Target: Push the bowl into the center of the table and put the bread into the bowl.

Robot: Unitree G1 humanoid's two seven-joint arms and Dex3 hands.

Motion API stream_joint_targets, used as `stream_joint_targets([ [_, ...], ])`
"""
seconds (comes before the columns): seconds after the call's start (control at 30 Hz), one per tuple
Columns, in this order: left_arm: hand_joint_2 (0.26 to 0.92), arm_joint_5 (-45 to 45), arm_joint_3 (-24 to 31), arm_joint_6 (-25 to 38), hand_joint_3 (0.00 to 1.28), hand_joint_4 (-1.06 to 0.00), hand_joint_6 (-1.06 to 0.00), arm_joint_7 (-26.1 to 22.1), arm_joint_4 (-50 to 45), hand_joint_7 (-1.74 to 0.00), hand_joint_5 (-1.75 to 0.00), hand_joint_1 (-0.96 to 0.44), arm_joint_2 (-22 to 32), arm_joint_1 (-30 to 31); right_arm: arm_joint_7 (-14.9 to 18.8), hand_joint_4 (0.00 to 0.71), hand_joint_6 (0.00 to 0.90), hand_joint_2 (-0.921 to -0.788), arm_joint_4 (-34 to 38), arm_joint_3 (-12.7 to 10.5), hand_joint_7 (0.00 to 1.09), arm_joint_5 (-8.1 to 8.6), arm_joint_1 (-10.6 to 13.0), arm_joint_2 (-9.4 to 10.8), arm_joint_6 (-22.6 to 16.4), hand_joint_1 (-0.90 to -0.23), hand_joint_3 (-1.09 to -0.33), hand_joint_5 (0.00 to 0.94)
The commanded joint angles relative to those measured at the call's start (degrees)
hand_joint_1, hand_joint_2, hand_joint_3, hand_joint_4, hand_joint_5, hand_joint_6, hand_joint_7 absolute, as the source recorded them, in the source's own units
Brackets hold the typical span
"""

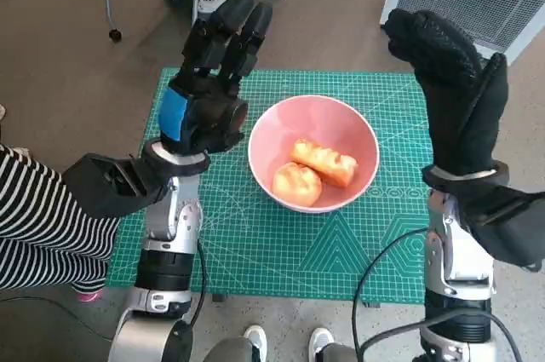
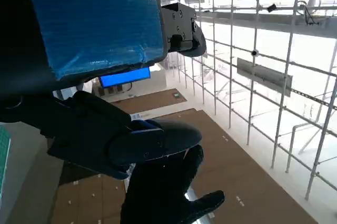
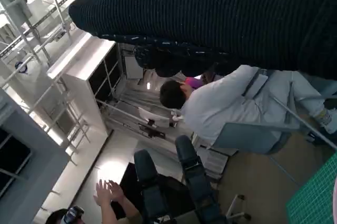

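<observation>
Inside pink bowl [image 1: 271,128]: bread [image 1: 323,163] long axis slants left-to-right | left robot hand [image 1: 215,81], right robot hand [image 1: 451,81]: fingers apart, empty

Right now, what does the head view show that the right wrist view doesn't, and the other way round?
Only the head view shows the round pink bowl with two golden pieces of bread inside, plus a striped sleeve beside the table. Only the right wrist view shows a seated person in a white top and someone's raised hands. Both show the green gridded cutting mat and the gloved right hand, raised and holding nothing.
</observation>
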Motion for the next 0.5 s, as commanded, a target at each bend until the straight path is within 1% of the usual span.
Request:
stream_joint_targets([
  [0.03,0.921,0.07,0.18,0.00,0.50,-0.09,0.00,0.22,0.05,-0.51,-0.08,-0.71,0.17,0.52,0.35,0.196,0.138,-0.921,-0.05,0.16,0.38,0.21,1.37,-0.05,1.03,-0.726,-0.722,0.006],
  [0.3,0.921,0.41,0.08,-0.02,0.51,-0.09,0.00,0.67,-0.43,-0.51,-0.08,-0.71,0.26,1.02,0.38,0.195,0.137,-0.921,0.01,0.37,0.37,0.11,1.50,0.06,0.87,-0.730,-0.721,0.005],
  [0.5,0.921,1.27,-0.28,-0.11,0.51,-0.09,0.00,1.26,-0.74,-0.50,-0.07,-0.71,0.44,1.29,0.57,0.195,0.138,-0.921,0.31,0.22,0.37,0.35,1.68,-0.02,0.69,-0.732,-0.721,0.004],
])
